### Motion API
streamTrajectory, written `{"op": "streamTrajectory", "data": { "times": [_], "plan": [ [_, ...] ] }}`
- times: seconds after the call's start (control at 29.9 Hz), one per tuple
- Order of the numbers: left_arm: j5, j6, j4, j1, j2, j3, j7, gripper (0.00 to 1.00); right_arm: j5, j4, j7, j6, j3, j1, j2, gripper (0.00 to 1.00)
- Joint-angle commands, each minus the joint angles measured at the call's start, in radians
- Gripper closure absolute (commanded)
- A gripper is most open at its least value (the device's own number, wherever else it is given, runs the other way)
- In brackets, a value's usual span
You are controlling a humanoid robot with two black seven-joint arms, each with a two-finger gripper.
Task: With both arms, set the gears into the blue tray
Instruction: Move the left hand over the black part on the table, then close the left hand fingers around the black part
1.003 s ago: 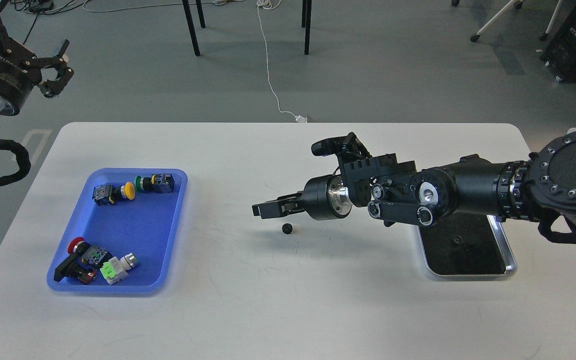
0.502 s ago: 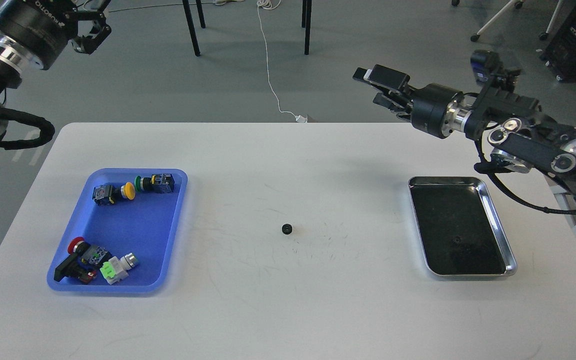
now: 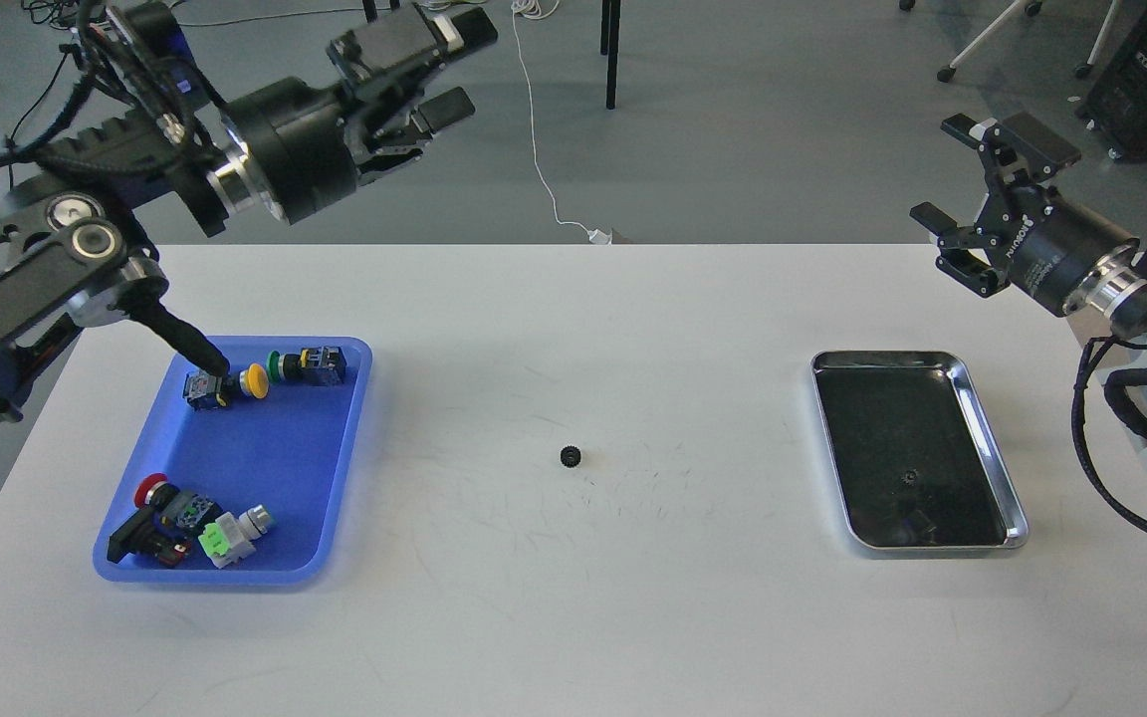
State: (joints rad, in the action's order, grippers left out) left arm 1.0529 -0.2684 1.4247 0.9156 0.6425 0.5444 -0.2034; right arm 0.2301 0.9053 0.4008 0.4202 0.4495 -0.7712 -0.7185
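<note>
One gear [image 3: 572, 456], a tiny black toothed disc, lies alone on the white table near its middle. A second gear [image 3: 909, 477] rests on the dark floor of the silver tray [image 3: 994, 450] at the right. The blue tray [image 3: 270, 463] sits at the left and holds several coloured push-button switches. My left gripper [image 3: 456, 66] is raised beyond the table's back edge, above and right of the blue tray, open and empty. My right gripper [image 3: 947, 171] hovers high at the back right, above the silver tray's far end, open and empty.
The left arm's forearm and a dark link [image 3: 180, 344] reach over the blue tray's back left corner. Chair legs and a white cable [image 3: 539, 149] are on the floor behind the table.
My right arm has pulled back from low over the central gear to high at the far right. My left arm has swung in from the left edge, its gripper now over the back left.
</note>
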Motion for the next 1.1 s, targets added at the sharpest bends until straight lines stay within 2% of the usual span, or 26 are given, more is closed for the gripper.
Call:
{"op": "streamTrajectory", "data": {
  "times": [0.0, 0.07, 0.23, 0.37, 0.43, 0.6, 0.84, 1.07],
  "plan": [
    [0.307, 0.011, 0.020, -0.003, -0.061, -0.092, -0.001, 0.05, -0.145, -0.005, 0.000, 0.068, 0.011, 0.056, -0.001, 0.01],
    [0.497, 0.020, 0.020, -0.007, -0.086, -0.154, -0.001, 0.07, -0.211, -0.006, 0.001, 0.068, 0.012, 0.088, -0.001, 0.01],
    [0.873, 0.124, -0.009, -0.030, -0.181, -0.296, 0.004, 0.09, -0.272, 0.000, 0.001, 0.068, 0.058, 0.176, 0.007, 0.01],
    [1.045, 0.135, -0.116, -0.066, -0.296, -0.339, 0.007, 0.14, -0.272, 0.007, 0.001, 0.068, 0.100, 0.223, 0.010, 0.01],
    [1.122, 0.135, -0.176, -0.090, -0.328, -0.342, 0.006, 0.19, -0.272, 0.007, 0.001, 0.068, 0.101, 0.227, 0.010, 0.01],
    [1.129, 0.141, -0.245, -0.162, -0.350, -0.345, 0.001, 0.29, -0.272, 0.009, 0.003, 0.068, 0.103, 0.228, 0.008, 0.01],
    [1.129, 0.169, -0.334, -0.188, -0.354, -0.340, -0.002, 0.42, -0.272, 0.033, 0.004, 0.068, 0.104, 0.228, 0.010, 0.01],
    [1.129, 0.186, -0.355, -0.205, -0.359, -0.333, -0.002, 0.47, -0.270, 0.063, 0.003, 0.068, 0.112, 0.227, 0.010, 0.01]
  ]
}}
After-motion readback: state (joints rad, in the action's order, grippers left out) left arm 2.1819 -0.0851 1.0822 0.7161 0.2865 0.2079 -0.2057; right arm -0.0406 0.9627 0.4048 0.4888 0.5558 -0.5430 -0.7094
